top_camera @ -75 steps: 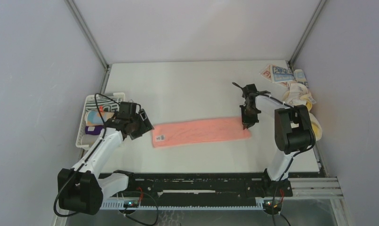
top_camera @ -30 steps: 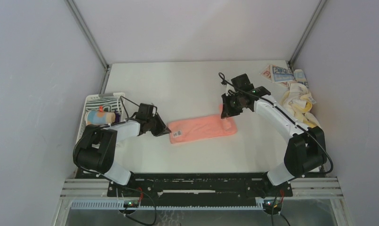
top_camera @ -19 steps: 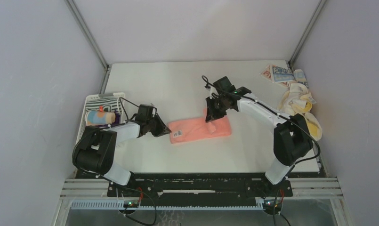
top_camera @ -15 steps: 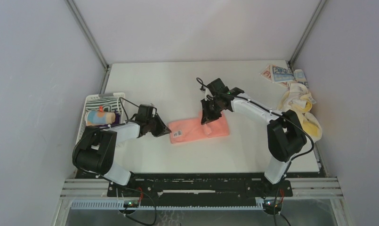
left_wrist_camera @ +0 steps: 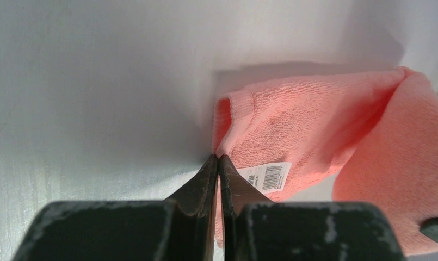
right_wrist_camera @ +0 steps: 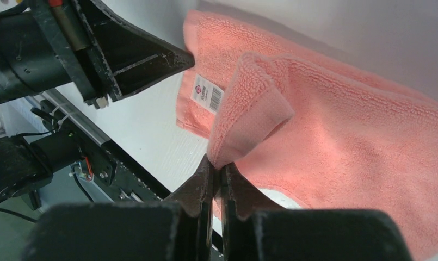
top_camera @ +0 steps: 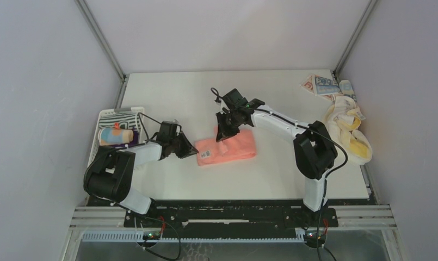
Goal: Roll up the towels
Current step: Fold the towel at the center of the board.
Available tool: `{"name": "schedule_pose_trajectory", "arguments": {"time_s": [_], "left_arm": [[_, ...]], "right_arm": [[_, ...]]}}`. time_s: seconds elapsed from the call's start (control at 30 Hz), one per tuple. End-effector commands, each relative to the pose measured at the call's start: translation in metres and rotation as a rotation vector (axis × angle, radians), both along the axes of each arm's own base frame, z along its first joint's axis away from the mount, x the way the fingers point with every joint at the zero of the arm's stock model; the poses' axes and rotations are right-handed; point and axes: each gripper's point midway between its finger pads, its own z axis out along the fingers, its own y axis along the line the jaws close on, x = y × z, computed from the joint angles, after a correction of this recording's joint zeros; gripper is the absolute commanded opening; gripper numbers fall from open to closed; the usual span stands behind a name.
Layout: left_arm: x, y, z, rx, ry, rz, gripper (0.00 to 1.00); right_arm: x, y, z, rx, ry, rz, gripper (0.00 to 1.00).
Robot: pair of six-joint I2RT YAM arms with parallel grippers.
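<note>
A salmon-pink towel [top_camera: 235, 148] lies folded over itself in the middle of the table, a white barcode label [top_camera: 205, 155] near its left end. My left gripper [top_camera: 194, 153] is shut on that left edge, low at the table; in its wrist view the pinched hem shows at the left gripper [left_wrist_camera: 219, 158] and the towel [left_wrist_camera: 314, 122] spreads beyond. My right gripper [top_camera: 223, 136] is shut on the towel's other end, held raised over the left half. In the right wrist view the right gripper [right_wrist_camera: 219, 166] holds a folded corner of the towel [right_wrist_camera: 358, 147].
A white slotted basket [top_camera: 95, 142] at the left holds rolled towels [top_camera: 116, 136]. A heap of cream-yellow towels [top_camera: 347, 122] and a blue-printed towel [top_camera: 322, 84] lie at the far right. The black rail [top_camera: 227, 212] runs along the near edge.
My right gripper has carried the towel's right end leftward over the towel, so the towel now lies much shorter. My left gripper has moved down and closed on the towel's left edge.
</note>
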Motion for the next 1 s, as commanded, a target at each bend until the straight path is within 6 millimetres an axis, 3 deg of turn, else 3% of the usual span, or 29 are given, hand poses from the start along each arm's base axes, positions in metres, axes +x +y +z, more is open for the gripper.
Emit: {"name": "schedule_pose_trajectory", "arguments": {"time_s": [0.0,0.4,0.83,0.97], "left_arm": [[-0.046,0.02,-0.038,0.116,0.167,-0.001,0.08],[-0.046,0.017,-0.036,0.112,0.163,-0.008,0.08],[-0.046,0.014,-0.034,0.109,0.16,-0.013,0.08],[-0.046,0.015,-0.034,0.111,0.159,-0.012,0.08]], "right_arm": [[0.005,0.019,0.003,0.024,0.005,0.0,0.0],[0.008,0.029,-0.027,-0.038,0.035,-0.006,0.0],[-0.006,0.059,-0.018,0.021,0.039,0.048,0.0],[-0.009,0.06,-0.026,0.001,0.052,0.059,0.0]]}}
